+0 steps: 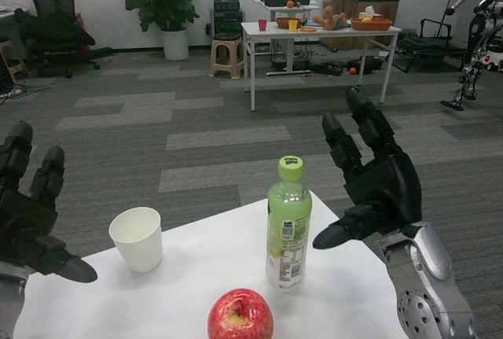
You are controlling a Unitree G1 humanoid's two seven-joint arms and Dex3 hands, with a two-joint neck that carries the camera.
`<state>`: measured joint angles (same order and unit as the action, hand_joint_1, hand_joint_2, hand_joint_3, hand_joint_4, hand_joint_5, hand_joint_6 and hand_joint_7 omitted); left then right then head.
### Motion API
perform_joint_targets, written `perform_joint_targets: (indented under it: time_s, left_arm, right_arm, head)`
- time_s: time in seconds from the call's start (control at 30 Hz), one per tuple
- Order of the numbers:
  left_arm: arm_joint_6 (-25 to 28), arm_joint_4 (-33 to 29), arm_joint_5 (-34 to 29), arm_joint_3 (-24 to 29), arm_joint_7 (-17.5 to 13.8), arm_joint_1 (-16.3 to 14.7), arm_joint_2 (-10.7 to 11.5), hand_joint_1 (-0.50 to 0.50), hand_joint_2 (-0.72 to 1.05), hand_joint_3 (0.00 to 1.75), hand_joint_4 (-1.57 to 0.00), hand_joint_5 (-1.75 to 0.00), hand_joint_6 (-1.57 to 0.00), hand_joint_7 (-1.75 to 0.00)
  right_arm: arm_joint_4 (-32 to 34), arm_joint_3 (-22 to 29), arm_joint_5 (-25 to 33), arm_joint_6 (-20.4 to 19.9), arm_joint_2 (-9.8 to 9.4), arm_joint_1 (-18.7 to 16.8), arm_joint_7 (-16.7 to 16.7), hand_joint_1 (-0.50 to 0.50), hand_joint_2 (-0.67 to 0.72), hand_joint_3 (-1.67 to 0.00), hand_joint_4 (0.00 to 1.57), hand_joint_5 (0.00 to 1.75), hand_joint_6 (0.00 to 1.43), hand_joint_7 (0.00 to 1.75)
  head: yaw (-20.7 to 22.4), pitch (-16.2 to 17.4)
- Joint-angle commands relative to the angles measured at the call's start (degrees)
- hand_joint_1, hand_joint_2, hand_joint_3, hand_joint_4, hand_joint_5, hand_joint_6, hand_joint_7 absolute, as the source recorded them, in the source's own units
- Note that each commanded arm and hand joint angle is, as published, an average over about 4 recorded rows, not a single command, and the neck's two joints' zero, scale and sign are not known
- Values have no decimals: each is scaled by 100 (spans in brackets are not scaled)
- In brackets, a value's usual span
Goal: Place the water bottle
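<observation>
- Task status: the water bottle [288, 225] stood upright on my white table [196, 276], free of both hands; I judged the placing done or nearly so, with only drawing my hands clear left, though whether this spot was the intended one I could not tell.
- Right hand [376, 174]: raised just right of the bottle, fingers spread and pointing up, thumb reaching toward the bottle's body but apart from it; it held nothing.
- Left hand [31, 213]: at the table's left edge, fingers apart, thumb pointing inward; it held nothing and touched nothing.
- Bottles, one: clear with pale green contents, a green cap and a printed label; near the table's right part, behind the apple.
- Cups, one: a white paper cup [137, 237], upright, left of the bottle and well apart from it.
- Apples, one: a red apple [240, 315], at the near edge, just in front of the bottle and slightly left.
- Hands, two; both mine, both unoccupied.
</observation>
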<state>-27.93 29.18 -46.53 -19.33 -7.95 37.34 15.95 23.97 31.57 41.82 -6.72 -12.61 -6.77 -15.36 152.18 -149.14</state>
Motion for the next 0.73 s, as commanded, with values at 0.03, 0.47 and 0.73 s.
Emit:
perform_joint_targets:
  time_s: [0.03,0.47,0.73]
  left_arm:
    - [-35,48,12,-9,-31,72,48,-50,-55,9,0,0,0,0]
    - [-46,37,12,-1,-31,52,66,-50,-55,9,0,0,0,0]
    - [-46,-3,12,-1,-31,10,84,-50,-55,9,0,0,0,0]
  right_arm:
    - [97,18,-27,83,-25,97,-20,-46,9,0,0,0,0,7]
    - [144,49,-38,65,63,101,-29,-46,15,0,0,0,0,7]
    - [170,86,-42,7,92,97,-29,-46,13,0,0,0,0,7]
  head:
    - [-12,-19]
    - [-44,-102]
    - [-27,-106]
